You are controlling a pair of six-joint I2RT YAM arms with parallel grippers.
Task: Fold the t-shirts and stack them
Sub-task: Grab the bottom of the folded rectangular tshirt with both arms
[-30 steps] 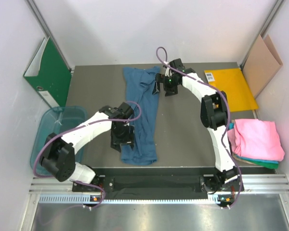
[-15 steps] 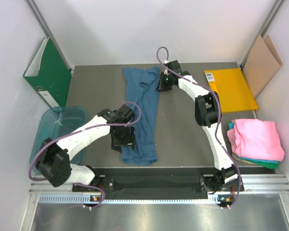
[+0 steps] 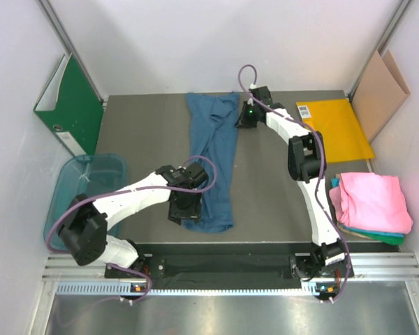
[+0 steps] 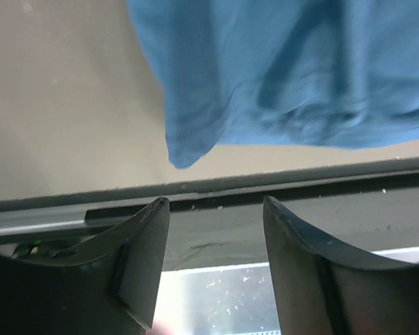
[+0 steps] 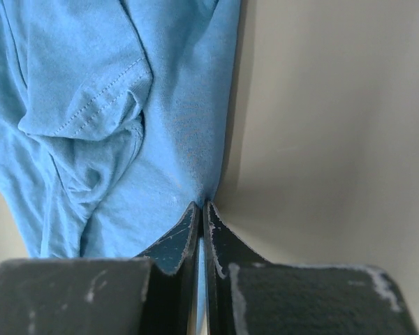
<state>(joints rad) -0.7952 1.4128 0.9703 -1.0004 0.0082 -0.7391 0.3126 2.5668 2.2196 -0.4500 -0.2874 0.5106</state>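
- Top external view: the blue t-shirt [image 3: 213,160] lies on the grey table [image 3: 140,139] as a long, narrow strip. Its long axis runs from the far edge toward the arm bases, roughly between the two arms.
- The right gripper [image 3: 246,120] sits at the strip's far end, on its right-hand edge. In the right wrist view its fingers are clenched together with a sliver of the blue edge pinched between them. The rest of the shirt spreads away to the left of the jaws.
- The left gripper [image 3: 184,209] is at the near end, by the left corner of the hem. In the left wrist view its jaws are released with nothing between them. The rounded hem corner lies just ahead of the fingertips, apart from them.
- Judging by this, the coming move turns on that gap. The left arm is the nearer one for the hem, and the cloth lies forward of its parted jaws. It would need to advance onto the corner before closing.
- The cloth is a thin, matte knit with a double-stitched seam and soft bunched folds near the far end. It looks limp and will likely sag between two grips.
- A pink t-shirt [image 3: 373,199] rests loosely folded on a teal t-shirt [image 3: 377,236] at the table's right edge, well apart from the blue one.
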